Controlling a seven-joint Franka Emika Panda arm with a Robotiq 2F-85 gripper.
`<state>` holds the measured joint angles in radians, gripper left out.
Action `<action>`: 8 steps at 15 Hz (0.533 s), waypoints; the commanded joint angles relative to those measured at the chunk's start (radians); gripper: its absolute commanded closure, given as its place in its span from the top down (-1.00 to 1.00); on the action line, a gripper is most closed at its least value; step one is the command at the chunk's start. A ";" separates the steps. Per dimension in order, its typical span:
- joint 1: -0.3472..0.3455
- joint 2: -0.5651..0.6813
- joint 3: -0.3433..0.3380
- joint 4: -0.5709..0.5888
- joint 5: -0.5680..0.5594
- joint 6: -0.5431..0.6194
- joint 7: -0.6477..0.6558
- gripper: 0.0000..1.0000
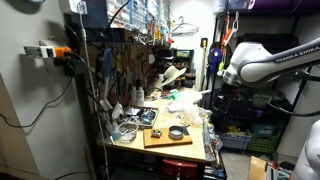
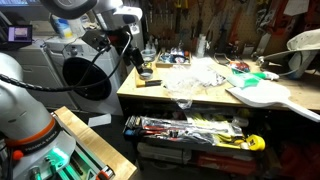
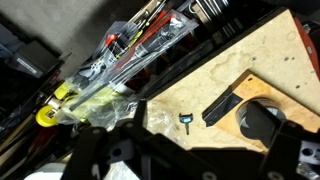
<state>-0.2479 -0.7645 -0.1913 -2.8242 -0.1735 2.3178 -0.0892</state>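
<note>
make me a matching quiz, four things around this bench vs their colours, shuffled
Things:
1 roll
2 board
3 dish
4 bag

Colours:
a black
b clear
c yellow
d pale wood

Pairs: 1-c, 2-d, 3-a, 4-b

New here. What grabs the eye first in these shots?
The white Franka arm looms beside a cluttered workbench, with a tool wall behind. In the wrist view the open gripper hangs over a plywood board, a clear bag of tools below it.
</note>
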 commanded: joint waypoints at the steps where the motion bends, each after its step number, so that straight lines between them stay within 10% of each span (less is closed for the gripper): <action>1: -0.004 0.000 0.004 0.002 0.004 -0.003 -0.003 1.00; 8: 0.121 0.138 0.057 0.116 0.008 0.003 -0.090 1.00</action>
<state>-0.1991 -0.7254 -0.1548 -2.7578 -0.1733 2.3178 -0.1315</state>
